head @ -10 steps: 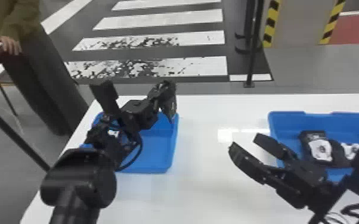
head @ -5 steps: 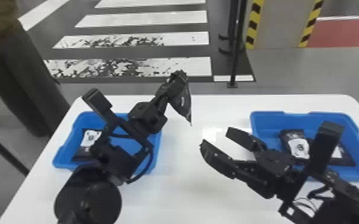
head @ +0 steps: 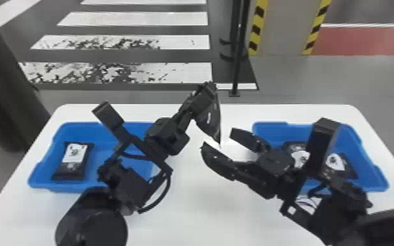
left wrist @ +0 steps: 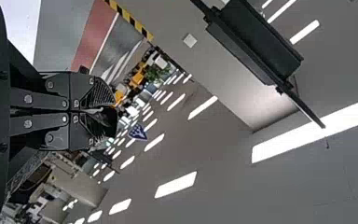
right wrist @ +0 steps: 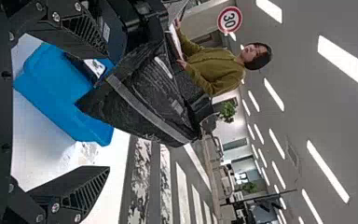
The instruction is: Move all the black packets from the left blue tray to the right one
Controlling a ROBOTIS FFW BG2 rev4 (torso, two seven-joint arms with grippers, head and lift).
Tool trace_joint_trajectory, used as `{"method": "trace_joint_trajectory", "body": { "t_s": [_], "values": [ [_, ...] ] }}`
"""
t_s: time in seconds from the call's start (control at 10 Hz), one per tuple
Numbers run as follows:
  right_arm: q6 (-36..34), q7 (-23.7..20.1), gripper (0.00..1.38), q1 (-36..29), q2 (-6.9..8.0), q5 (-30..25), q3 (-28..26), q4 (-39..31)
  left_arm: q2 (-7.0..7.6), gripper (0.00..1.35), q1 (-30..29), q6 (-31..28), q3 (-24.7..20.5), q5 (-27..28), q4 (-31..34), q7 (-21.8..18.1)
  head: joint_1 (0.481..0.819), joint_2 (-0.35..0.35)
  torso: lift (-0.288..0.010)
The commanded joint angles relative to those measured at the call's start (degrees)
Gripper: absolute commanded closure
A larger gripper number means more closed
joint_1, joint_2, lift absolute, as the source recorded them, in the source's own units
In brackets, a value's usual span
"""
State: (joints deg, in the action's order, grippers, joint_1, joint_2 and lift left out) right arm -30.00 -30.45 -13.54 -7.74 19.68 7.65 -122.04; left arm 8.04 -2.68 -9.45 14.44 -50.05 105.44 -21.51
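Head view | left hand clenched on black packet | long axis near upright, corner down | right hand spread

A smooth, slightly glossy finish is being shown by the white tabletop. Near its left and right edges, smooth plastic is being shown by the blue left tray and the blue right tray. Light is being caught by the creased, glossy film of the black packet. Matt black, roughly ridged fingers are being joined by shiny metal screws.
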Motion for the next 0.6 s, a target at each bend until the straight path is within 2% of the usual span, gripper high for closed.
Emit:
{"method": "trace_joint_trajectory", "body": {
  "t_s": [0.0,0.1,0.2,0.3,0.5],
  "values": [
    [1.17,0.48,0.18,1.31,0.00,-0.94,0.00,2.02,0.22,1.21,-0.27,-1.09,0.41,-0.22,1.23,0.07,0.695,-0.003,-0.140],
    [1.87,0.92,0.20,2.29,0.00,-1.40,-0.23,2.86,0.31,1.21,-0.27,-2.35,0.64,-0.22,1.51,0.07,0.695,-0.010,-0.140],
    [2.44,1.01,0.48,2.85,0.00,-2.08,-0.46,2.86,0.31,1.21,-0.27,-3.06,0.99,-0.22,1.65,0.07,0.693,-0.022,-0.140],
    [2.72,1.36,0.88,2.71,0.00,-3.23,-0.91,1.74,0.31,1.21,-0.41,-3.48,0.99,-0.11,1.65,0.07,0.689,-0.034,-0.140],
    [2.72,1.89,1.07,2.01,0.00,-4.37,-1.26,-0.51,0.49,1.21,-0.69,-4.75,0.64,0.12,1.65,0.24,0.682,-0.050,-0.140]
  ]
}}
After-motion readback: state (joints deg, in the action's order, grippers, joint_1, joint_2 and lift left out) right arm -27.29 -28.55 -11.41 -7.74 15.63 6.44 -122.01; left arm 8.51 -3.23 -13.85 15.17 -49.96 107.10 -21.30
